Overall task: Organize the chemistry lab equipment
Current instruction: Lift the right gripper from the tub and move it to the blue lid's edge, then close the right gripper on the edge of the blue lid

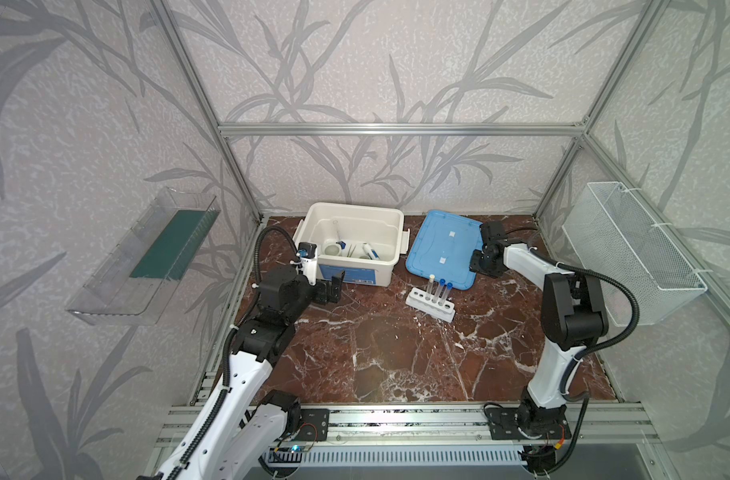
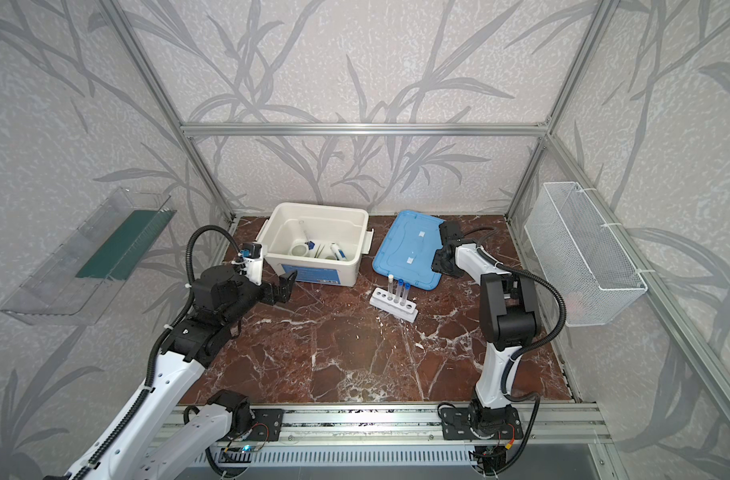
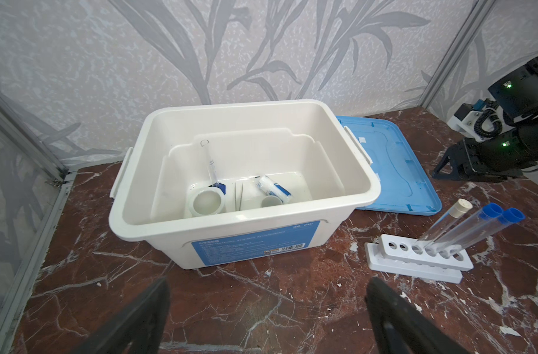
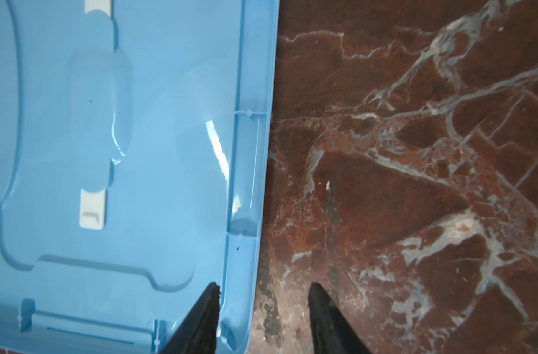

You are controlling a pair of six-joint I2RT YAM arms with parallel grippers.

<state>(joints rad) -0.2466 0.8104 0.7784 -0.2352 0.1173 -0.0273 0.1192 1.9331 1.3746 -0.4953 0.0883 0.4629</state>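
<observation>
Three capped test tubes, one white-capped [image 1: 431, 284] and two blue-capped [image 1: 441, 289], stand in the white rack [image 1: 421, 305]. Inside the open white bin [image 3: 133, 196] lie two white cups [image 3: 207, 203] [image 3: 270, 202], the blue-based clear cylinder [image 3: 211, 165], metal tweezers [image 3: 238, 196] and the blue-labelled bottle [image 3: 272, 188]. My left gripper [image 3: 267, 283] [image 1: 332, 289] hovers open and empty just in front of the bin. My right gripper [image 4: 263, 286] [image 1: 477, 262] is open, straddling the right rim of the blue lid [image 4: 139, 138] [image 1: 442, 245], one finger over the lid, one over the table.
The lid lies flat on the marble table [image 1: 376, 345] to the right of the bin, with the rack just in front of it. A wire basket [image 1: 629, 249] hangs on the right wall. A clear shelf [image 1: 147, 257] hangs on the left wall.
</observation>
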